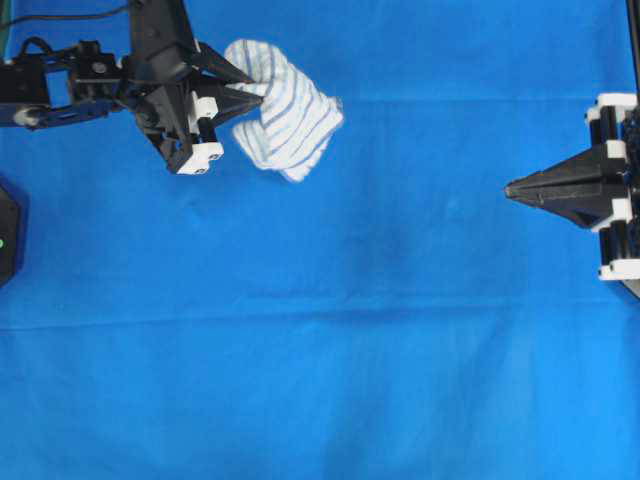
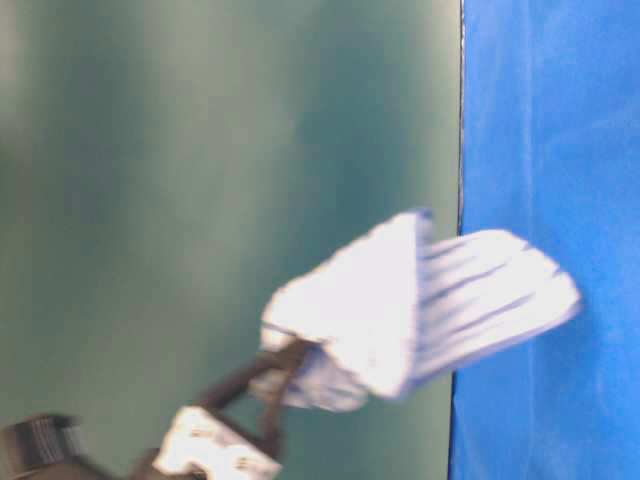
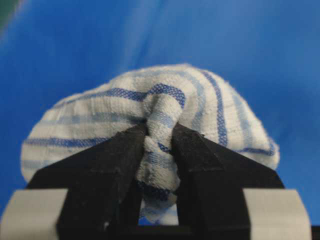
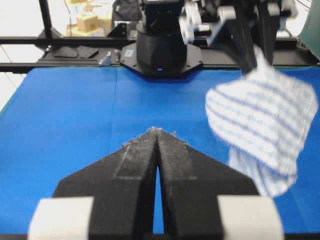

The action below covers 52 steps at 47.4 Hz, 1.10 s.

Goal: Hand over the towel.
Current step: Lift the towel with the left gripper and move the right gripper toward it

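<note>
The towel point(image 1: 290, 122) is a small white cloth with thin blue stripes, hanging bunched in the air at the upper left of the overhead view. My left gripper point(image 1: 255, 95) is shut on a pinched fold of it; the left wrist view shows the towel point(image 3: 200, 105) squeezed between the two black fingers point(image 3: 112, 160). The towel also shows in the table-level view point(image 2: 430, 300) and in the right wrist view point(image 4: 262, 127). My right gripper point(image 1: 510, 188) is shut and empty at the right side, far from the towel, its tips point(image 4: 157, 131) touching.
A large plain blue sheet point(image 1: 350, 330) covers the table. A black arm base point(image 4: 160, 52) stands at the far edge in the right wrist view. A dark device point(image 1: 8, 230) sits at the left edge.
</note>
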Each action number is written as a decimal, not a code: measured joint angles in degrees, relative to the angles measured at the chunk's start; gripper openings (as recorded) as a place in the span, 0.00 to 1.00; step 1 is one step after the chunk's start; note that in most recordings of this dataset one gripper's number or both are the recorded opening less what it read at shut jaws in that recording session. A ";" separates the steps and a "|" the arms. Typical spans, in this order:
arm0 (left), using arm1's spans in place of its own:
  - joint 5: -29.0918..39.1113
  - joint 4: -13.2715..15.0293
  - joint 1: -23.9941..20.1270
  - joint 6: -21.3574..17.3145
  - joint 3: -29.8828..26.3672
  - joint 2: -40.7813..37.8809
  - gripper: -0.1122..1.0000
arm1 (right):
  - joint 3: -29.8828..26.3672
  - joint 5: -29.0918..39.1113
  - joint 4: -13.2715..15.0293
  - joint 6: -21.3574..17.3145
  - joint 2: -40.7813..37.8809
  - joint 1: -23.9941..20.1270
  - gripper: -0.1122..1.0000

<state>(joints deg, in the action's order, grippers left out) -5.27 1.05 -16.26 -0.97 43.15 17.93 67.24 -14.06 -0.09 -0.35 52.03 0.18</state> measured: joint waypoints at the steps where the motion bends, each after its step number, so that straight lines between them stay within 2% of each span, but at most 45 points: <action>1: -0.26 0.00 0.44 0.09 -0.35 0.35 0.20 | 0.00 0.00 0.00 0.00 0.00 -0.09 0.10; 16: -2.64 0.00 7.03 0.00 -4.92 0.79 0.20 | -0.18 0.09 0.09 0.26 -0.44 0.00 0.10; 31: -2.81 0.00 7.38 0.09 -5.89 -0.09 0.20 | -0.18 0.09 0.00 0.26 -0.97 0.00 0.10; 43: -2.72 0.00 7.91 0.09 -5.98 -0.09 0.20 | -0.18 -0.09 0.00 0.00 -1.41 2.02 0.12; 46: -2.81 0.00 8.09 0.09 -5.98 -0.09 0.20 | -0.35 -0.35 0.00 0.00 -1.93 2.55 0.24; 52: -2.72 0.00 8.26 0.09 -5.98 -0.09 0.20 | -1.41 -1.67 0.00 0.00 -4.13 3.52 0.59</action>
<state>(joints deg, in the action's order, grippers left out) -8.00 1.05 -8.00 -0.88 37.18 17.84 65.83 -15.73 -0.09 -0.35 47.90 3.69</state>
